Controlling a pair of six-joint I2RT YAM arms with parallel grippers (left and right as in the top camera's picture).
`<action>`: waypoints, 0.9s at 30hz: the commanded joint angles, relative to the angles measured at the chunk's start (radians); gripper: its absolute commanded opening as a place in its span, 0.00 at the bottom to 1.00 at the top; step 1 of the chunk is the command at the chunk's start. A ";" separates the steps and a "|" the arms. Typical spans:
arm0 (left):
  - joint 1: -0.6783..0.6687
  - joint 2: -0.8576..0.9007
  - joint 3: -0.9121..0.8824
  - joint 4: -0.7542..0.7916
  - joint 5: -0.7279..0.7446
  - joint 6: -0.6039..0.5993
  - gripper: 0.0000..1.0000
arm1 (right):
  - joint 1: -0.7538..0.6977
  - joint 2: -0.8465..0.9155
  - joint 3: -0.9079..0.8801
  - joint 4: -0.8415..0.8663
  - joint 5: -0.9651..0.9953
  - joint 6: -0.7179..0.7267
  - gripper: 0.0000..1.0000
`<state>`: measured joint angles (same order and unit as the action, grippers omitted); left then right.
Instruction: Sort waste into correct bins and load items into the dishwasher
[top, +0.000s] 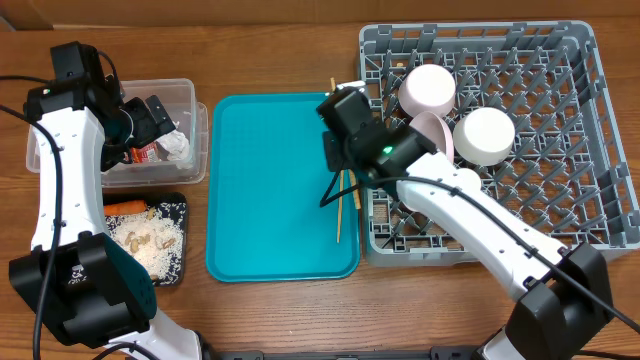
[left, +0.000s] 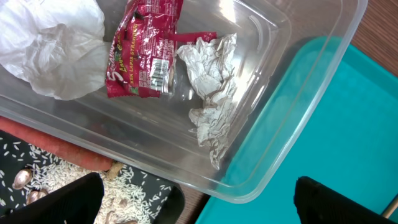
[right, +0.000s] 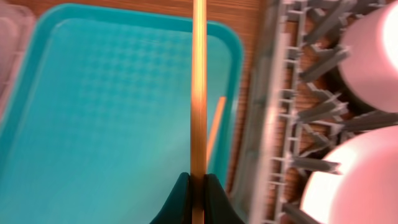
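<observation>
A chopstick (right: 198, 93) is clamped between the closed fingers of the right gripper (right: 198, 186), over the teal tray (top: 270, 180). A second chopstick (right: 214, 127) lies at the tray's right edge, beside the grey dish rack (top: 560, 190), which holds pink and white bowls (top: 484, 135). The left gripper (top: 155, 118) hangs spread wide over the clear tub (left: 298, 56). In the tub a red wrapper (left: 143, 50) lies between white tissues (left: 53, 46); its lettering and barcode are plainly visible. Everything sits on a brown wooden table (top: 290, 60).
</observation>
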<state>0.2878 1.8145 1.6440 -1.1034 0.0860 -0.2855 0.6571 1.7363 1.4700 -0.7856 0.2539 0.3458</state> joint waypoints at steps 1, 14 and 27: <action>-0.007 0.012 0.002 -0.002 0.011 -0.003 1.00 | -0.067 -0.020 0.023 -0.003 0.019 -0.033 0.04; -0.007 0.013 0.002 -0.002 0.011 -0.003 1.00 | -0.166 -0.005 0.022 -0.006 -0.072 -0.062 0.04; -0.008 0.013 0.002 -0.002 0.011 -0.003 1.00 | -0.176 0.095 0.022 0.076 -0.041 -0.062 0.04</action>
<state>0.2878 1.8145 1.6440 -1.1034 0.0860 -0.2855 0.4908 1.8275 1.4700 -0.7254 0.1883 0.2867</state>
